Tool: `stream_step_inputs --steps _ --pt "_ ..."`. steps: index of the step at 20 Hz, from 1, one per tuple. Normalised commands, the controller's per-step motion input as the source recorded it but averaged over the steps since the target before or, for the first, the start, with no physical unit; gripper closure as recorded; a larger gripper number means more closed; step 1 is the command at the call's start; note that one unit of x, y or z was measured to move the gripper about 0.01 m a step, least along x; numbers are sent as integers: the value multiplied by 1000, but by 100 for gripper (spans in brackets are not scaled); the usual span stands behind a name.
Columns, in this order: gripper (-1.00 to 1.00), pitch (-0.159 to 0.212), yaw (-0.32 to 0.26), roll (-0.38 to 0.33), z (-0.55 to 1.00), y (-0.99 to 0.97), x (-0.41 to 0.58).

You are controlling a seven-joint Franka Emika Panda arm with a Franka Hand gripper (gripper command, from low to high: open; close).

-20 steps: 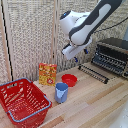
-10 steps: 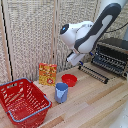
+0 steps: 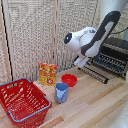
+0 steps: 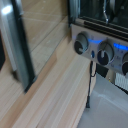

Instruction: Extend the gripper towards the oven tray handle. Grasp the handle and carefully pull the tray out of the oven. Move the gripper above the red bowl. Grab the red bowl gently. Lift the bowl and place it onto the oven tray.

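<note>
The gripper point(image 3: 79, 61) hangs in the air with its short fingers pointing down and toward the exterior view's left; they grip nothing, and are spread wide open. Below it and a little nearer the camera, the red bowl point(image 3: 69, 80) sits on the wooden table point(image 3: 100, 107), upright, shallow and plain, apparently empty, just beside the blue cup point(image 3: 61, 92) and near the yellow box point(image 3: 47, 74). To the exterior view's right, the tray point(image 3: 111, 64) of thin dark bars is still inside the oven point(image 3: 118, 47) behind its lowered door. The pulling therefore looks still to be done, and the step in hand appears to be carrying the gripper toward the oven tray. Next, I judge, it must go on to the open oven and reach for its tray, keeping clear of the cup.
</note>
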Motion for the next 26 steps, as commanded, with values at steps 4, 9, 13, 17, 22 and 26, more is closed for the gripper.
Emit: stream_step_inputs --steps 4,9,13,17,22,26 --pt "-100 0 38 -189 -2 -736 23" --pt "-100 1 92 -207 -60 -510 78" --pt "-100 2 52 -209 -121 -491 11" --pt "-100 0 15 -138 -240 -554 -146" --pt "-100 -9 6 12 -165 -539 -39" --pt "-100 -27 0 53 64 -501 -2"
